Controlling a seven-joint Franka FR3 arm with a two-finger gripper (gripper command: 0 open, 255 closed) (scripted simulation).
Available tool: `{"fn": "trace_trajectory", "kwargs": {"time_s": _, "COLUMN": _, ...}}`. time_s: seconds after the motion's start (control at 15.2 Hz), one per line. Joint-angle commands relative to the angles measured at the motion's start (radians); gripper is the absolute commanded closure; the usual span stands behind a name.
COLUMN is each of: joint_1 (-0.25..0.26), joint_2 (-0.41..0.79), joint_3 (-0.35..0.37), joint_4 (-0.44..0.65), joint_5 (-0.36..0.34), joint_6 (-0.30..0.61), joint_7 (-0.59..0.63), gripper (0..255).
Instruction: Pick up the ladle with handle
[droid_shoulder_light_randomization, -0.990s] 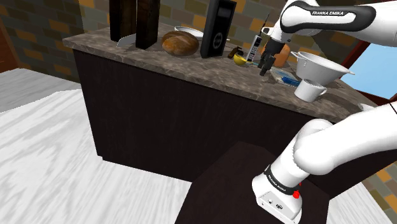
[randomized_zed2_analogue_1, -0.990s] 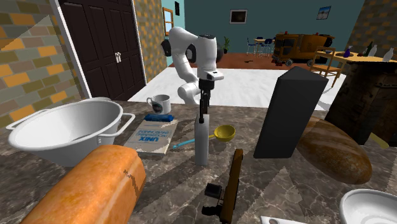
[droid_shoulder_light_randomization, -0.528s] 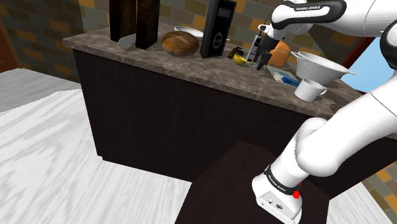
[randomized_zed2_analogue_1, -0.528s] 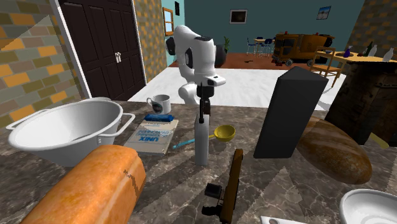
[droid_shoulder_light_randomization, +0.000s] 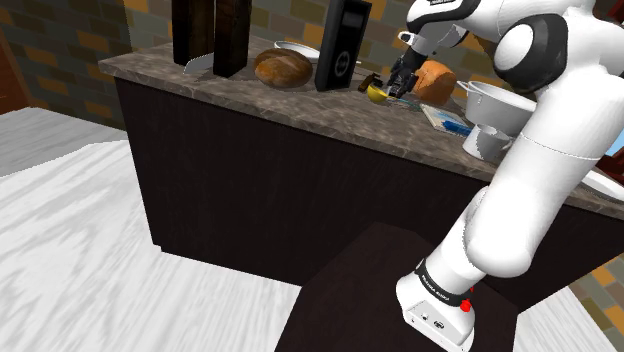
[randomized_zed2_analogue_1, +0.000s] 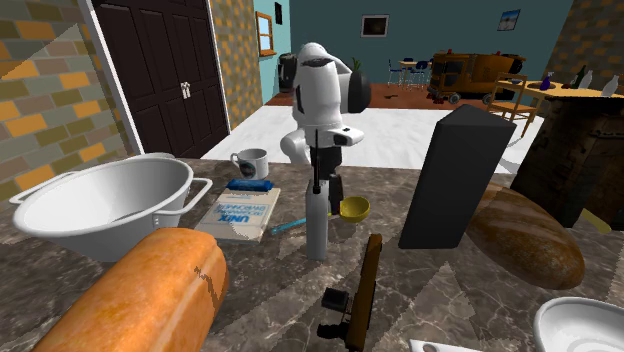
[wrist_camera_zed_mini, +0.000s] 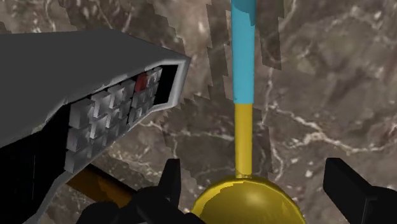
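I have the gripper (wrist_camera_zed_mini: 252, 168) poised above the marbled surface (wrist_camera_zed_mini: 318, 76), its fingers (wrist_camera_zed_mini: 170, 186) spread wide and clasping nothing. The ladle (wrist_camera_zed_mini: 242, 121) lies on the surface directly beneath. Its yellow bowl sits between the two fingers with a gap on either side, and its handle, yellow near the bowl and then blue, runs straight away from the gripper. I cannot tell whether the fingertips are down at the bowl's level. A grey handset with a keypad (wrist_camera_zed_mini: 95, 108) stands just beside the ladle, close to one finger. From the second exterior view I see the bowl to the right of that handset and the blue handle end to its left, pointing toward a book (randomized_zed2_analogue_1: 238, 212); a tall black box (randomized_zed2_analogue_1: 455, 180) stands farther right
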Motion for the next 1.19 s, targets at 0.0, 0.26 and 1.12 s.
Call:
{"fn": "trace_trajectory", "kwargs": {"time_s": 0.0, "joint_1": -0.019, "joint_2": 0.033, "joint_3": 0.004, "joint_4": 0.021, "joint_5": 0.038, "joint_6": 0.001, "joint_7": -0.043, "gripper": 0}}
{"fn": "trace_trajectory", "kwargs": {"time_s": 0.26, "joint_1": -0.018, "joint_2": 0.038, "joint_3": 0.008, "joint_4": -0.028, "joint_5": 0.047, "joint_6": 0.052, "joint_7": -0.053, "gripper": 0}}
{"fn": "trace_trajectory", "kwargs": {"time_s": 1.12, "joint_1": -0.019, "joint_2": 0.045, "joint_3": 0.01, "joint_4": -0.056, "joint_5": 0.056, "joint_6": 0.084, "joint_7": -0.061, "gripper": 255}}
